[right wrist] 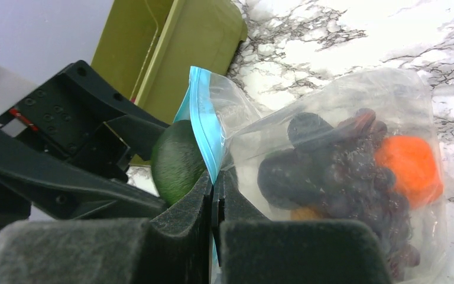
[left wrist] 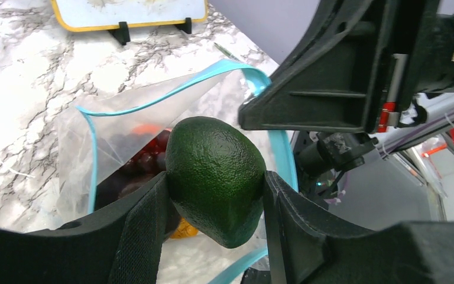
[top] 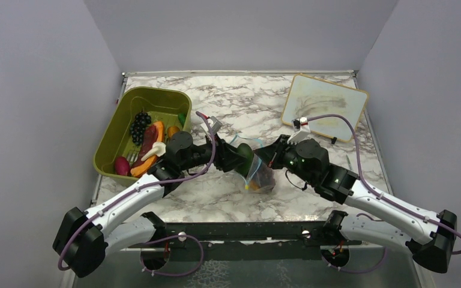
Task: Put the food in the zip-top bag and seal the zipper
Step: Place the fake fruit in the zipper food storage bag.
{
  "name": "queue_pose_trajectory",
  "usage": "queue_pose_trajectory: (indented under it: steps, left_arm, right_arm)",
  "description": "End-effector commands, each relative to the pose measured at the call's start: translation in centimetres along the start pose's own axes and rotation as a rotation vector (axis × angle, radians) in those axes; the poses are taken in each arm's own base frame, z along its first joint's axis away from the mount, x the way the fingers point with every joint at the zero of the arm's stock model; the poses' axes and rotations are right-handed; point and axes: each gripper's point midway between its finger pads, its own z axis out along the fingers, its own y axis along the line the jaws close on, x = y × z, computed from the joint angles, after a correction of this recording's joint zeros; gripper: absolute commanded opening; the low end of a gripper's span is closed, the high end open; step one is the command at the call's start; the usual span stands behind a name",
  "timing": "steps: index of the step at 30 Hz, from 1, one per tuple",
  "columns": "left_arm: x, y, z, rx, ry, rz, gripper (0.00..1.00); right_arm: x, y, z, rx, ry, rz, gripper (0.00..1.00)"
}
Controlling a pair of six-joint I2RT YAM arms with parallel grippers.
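My left gripper (left wrist: 216, 195) is shut on a dark green toy avocado (left wrist: 216, 177) and holds it at the open mouth of the clear zip-top bag (left wrist: 118, 127). The avocado also shows in the top view (top: 244, 157) and the right wrist view (right wrist: 176, 161). My right gripper (right wrist: 216, 180) is shut on the bag's teal-blue zipper strip (right wrist: 206, 121) and holds the mouth up. Inside the bag (right wrist: 354, 160) lie dark purple grapes (right wrist: 331, 171), dark red pieces and an orange piece (right wrist: 411, 165). More food sits in the olive-green tub (top: 120, 129): a grape bunch (top: 139, 126), orange wedges and white slices.
A yellow-rimmed white board (top: 325, 108) stands at the back right of the marble table (top: 246, 102). The tub stands at the back left. Both arms meet over the table's middle, at the bag (top: 261, 174).
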Motion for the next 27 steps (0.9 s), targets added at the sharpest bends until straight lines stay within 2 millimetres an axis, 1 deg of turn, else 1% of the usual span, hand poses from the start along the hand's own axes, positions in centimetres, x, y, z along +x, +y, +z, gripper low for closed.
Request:
queue_pose_trajectory:
  steps: [1,3,4,11,14,20,27]
  left_arm:
    - [-0.4,1.1,0.8,-0.053,-0.045,0.038,0.41]
    - [-0.2,1.6,1.0,-0.078,-0.046,0.038,0.42]
    - [-0.2,1.7,1.1,-0.087,-0.047,0.036,0.44]
    - [-0.3,1.6,1.5,-0.097,-0.052,0.032,0.66]
    - [-0.5,1.6,1.3,-0.108,-0.067,0.025,0.73]
    - [-1.2,0.7,1.0,-0.084,-0.085,0.033,0.77]
    - [-3.5,0.0,0.2,-0.109,-0.126,0.077,0.76]
  right_arm:
    - [-2.4,2.6,-1.1,-0.087,-0.066,0.028,0.01]
    - [-2.3,2.4,-1.1,-0.087,-0.067,0.03,0.01]
    - [-2.3,2.5,-1.2,-0.088,-0.069,0.029,0.01]
    - [-2.3,2.4,-1.1,-0.085,-0.071,0.03,0.01]
    - [-2.5,2.4,-1.2,-0.085,-0.076,0.028,0.01]
    - [-2.1,2.0,-1.1,-0.078,-0.069,0.034,0.01]
    - [-1.9,1.7,-1.3,-0.071,-0.063,0.013,0.01]
